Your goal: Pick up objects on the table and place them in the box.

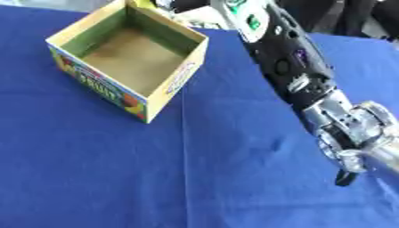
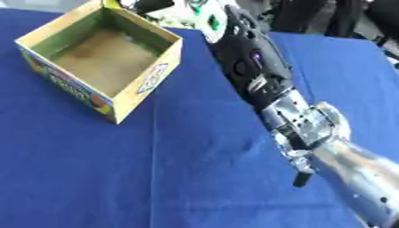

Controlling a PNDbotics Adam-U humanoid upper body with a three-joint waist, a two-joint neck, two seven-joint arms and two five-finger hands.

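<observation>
Box (image 1: 173, 84) and a yellow block at its far corner are the only task things I can spot, details further down. Nearest the camera it's just blue cloth (image 1: 117, 178) covering the table, with a faint crease running front to back through the middle. By the right edge, toward the near corner, is a joint of the arm: silvery, blurry, with one dark tip poking down just above the cloth. Honestly I can't tell how the right hand's fingers are set or whether it's got hold of anything. The black arm (image 1: 284, 58) slants from there up to the far edge, passing just right of the box. The box sits at the far left corner, open top, turned cornerwise, yellow rim, green inner walls, bare brown floor, colourful print outside.
</observation>
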